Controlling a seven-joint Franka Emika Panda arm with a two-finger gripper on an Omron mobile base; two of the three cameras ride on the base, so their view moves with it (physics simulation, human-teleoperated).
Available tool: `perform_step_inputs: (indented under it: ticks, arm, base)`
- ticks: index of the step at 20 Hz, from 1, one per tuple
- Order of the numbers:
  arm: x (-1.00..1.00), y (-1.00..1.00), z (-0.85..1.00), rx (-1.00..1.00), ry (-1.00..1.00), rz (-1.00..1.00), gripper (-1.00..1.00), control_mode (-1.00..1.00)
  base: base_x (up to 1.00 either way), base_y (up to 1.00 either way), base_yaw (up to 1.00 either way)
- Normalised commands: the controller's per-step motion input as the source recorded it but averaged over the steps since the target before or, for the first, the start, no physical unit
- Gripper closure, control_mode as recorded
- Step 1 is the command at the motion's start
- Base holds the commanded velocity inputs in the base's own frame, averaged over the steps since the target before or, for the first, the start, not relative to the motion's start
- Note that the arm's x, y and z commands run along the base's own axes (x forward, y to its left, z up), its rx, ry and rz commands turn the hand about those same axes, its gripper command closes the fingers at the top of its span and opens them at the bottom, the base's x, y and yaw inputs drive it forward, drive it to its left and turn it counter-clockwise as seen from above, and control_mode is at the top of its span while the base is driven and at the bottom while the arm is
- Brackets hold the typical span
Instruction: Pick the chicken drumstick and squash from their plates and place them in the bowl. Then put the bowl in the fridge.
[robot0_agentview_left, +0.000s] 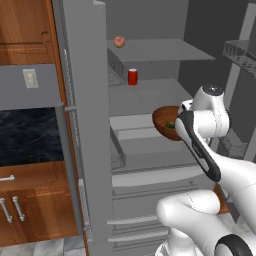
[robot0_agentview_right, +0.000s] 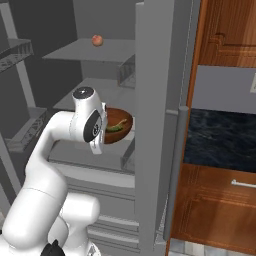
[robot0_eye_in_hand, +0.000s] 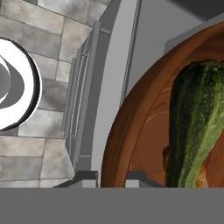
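Squash (robot0_eye_in_hand: 197, 127) dark green, mottled, lying in reddish-brown bowl (robot0_eye_in_hand: 131, 131).

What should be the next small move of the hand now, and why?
Probably carry the bowl a little deeper and lower it onto the fridge shelf. The hand grips its rim, the squash lies inside, and the bowl hangs just above that shelf's front.
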Motion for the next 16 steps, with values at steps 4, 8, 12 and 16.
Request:
perform_step_inputs:
  ticks: [4,8,12,16]
  arm:
    - [0.00,0.00,0.00,0.00,0.00,0.00,1.00,1.00]
    - [0.00,0.00,0.00,0.00,0.00,0.00,1.00,1.00]
    - [0.00,0.00,0.00,0.00,0.00,0.00,1.00,1.00]
    - [0.00,0.00,0.00,0.00,0.00,0.00,1.00,-1.00]
  base:
    - [0.00,0.00,0.00]
    - [0.00,0.00,0.00]
    - [0.00,0.00,0.00]
    - [0.00,0.00,0.00]
